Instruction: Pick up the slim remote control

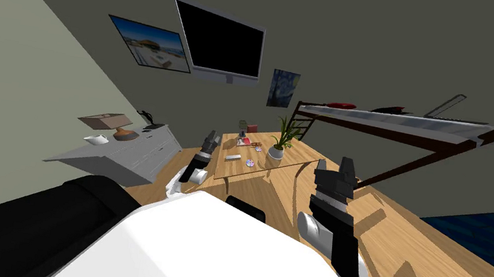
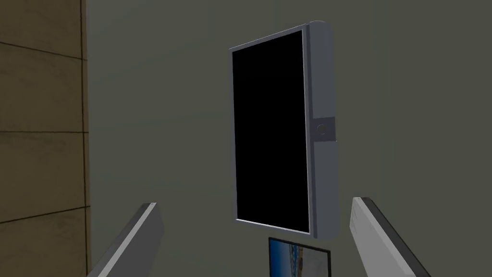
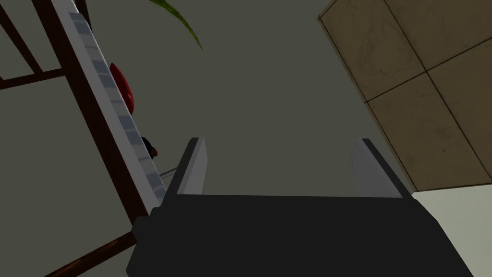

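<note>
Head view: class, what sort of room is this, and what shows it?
Probably a bedroom: a raised bed stands at the right, a grey-framed, black-screened television hangs on the wall beside a framed landscape picture, and a wooden table bears a potted green plant.

**Bedroom of a Home**

A bedroom is indicated by a raised bed, along with a wall-mounted television [image 1: 220,39], a framed picture [image 1: 150,44] and a poster [image 1: 283,88]. A black sofa [image 1: 16,222], a white sideboard [image 1: 135,154] and a low wooden table [image 1: 304,152] bearing a potted plant [image 1: 278,143] and a slim remote control [image 1: 233,157] are seen on wooden flooring [image 1: 432,274].

Potted plant [image 1: 278,141] and clutter [image 1: 250,142] crowd the table [image 1: 297,151] beyond the slim remote [image 1: 233,157].
</note>
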